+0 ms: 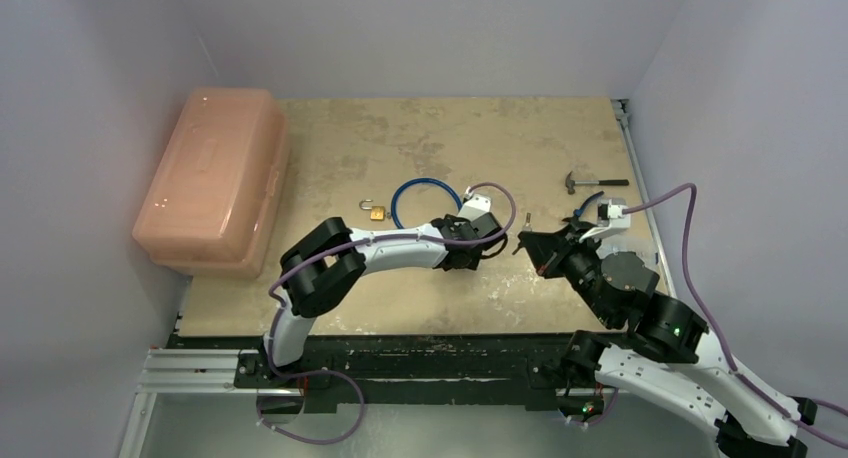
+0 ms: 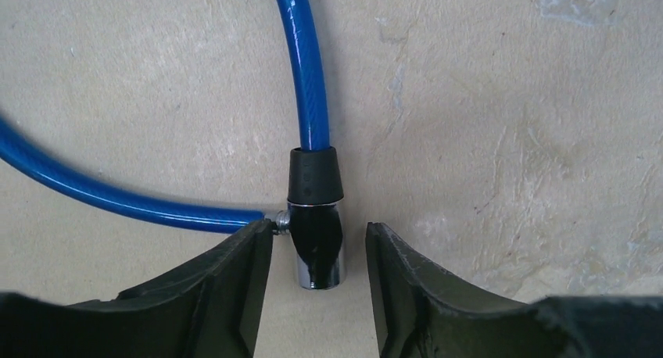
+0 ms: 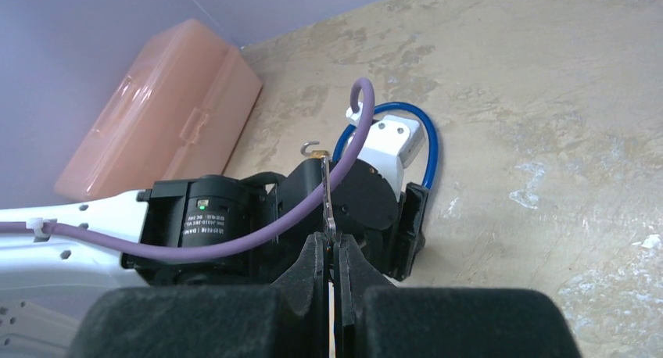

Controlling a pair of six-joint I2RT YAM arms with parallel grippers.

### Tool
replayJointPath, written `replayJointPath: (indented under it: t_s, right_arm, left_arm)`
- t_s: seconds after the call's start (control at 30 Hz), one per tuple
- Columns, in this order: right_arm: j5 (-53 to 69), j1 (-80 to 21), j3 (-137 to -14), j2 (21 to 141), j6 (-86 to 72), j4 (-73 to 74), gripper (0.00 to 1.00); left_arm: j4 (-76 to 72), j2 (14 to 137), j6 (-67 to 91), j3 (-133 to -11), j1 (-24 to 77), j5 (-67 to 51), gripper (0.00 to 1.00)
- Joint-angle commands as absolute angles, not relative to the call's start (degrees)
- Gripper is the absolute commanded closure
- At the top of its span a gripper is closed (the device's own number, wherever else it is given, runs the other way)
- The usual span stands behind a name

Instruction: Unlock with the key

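Note:
A blue cable lock (image 1: 425, 200) lies looped mid-table. In the left wrist view its blue cable (image 2: 309, 69) ends in a black and chrome lock cylinder (image 2: 316, 241). My left gripper (image 2: 319, 245) is open and straddles the cylinder; the left finger touches the cable's end pin and the right finger stands apart. My right gripper (image 3: 330, 245) is shut on a thin metal key (image 3: 328, 194), blade pointing out toward the left wrist. In the top view the key (image 1: 527, 222) is just right of my left gripper (image 1: 468, 250). The cylinder's keyhole is hidden.
A small brass padlock (image 1: 376, 213) with its shackle open lies left of the cable loop. A large pink plastic box (image 1: 215, 178) stands at the left edge. A hammer (image 1: 590, 182) lies at the far right, near another small tool (image 1: 585, 218).

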State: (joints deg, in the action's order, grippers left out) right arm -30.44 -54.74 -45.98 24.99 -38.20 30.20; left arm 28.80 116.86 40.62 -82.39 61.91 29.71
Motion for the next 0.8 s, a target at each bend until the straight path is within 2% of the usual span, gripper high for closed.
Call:
replayJointPath:
  t_s: [0.0, 0.13, 0.23, 0.57, 0.77]
  right_arm:
    - [-31.02, -54.67, -47.54, 24.22, -38.66, 31.23, 1.00]
    - [-31.49, -54.67, -47.72, 23.78, -38.36, 31.78, 1.00]
    - [-32.13, -54.67, -47.60, 23.56, -38.17, 31.86, 1.00]
    - [-34.39, -54.67, -47.44, 22.51, -38.22, 32.87, 1.00]
    - [-36.54, -54.67, -47.20, 21.20, -38.23, 34.21, 1.00]
  left_arm:
    - [26.82, 119.14, 39.02, -84.28, 59.31, 28.70, 0.54]
    - [26.11, 120.38, 38.44, -84.40, 58.71, 26.62, 0.71]
    - [23.90, 120.21, 38.58, -82.97, 58.71, 24.10, 1.00]
    - [20.28, 114.04, 41.02, -81.20, 58.71, 21.10, 1.00]
    - [25.86, 111.65, 54.13, -79.95, 58.74, 19.11, 1.00]
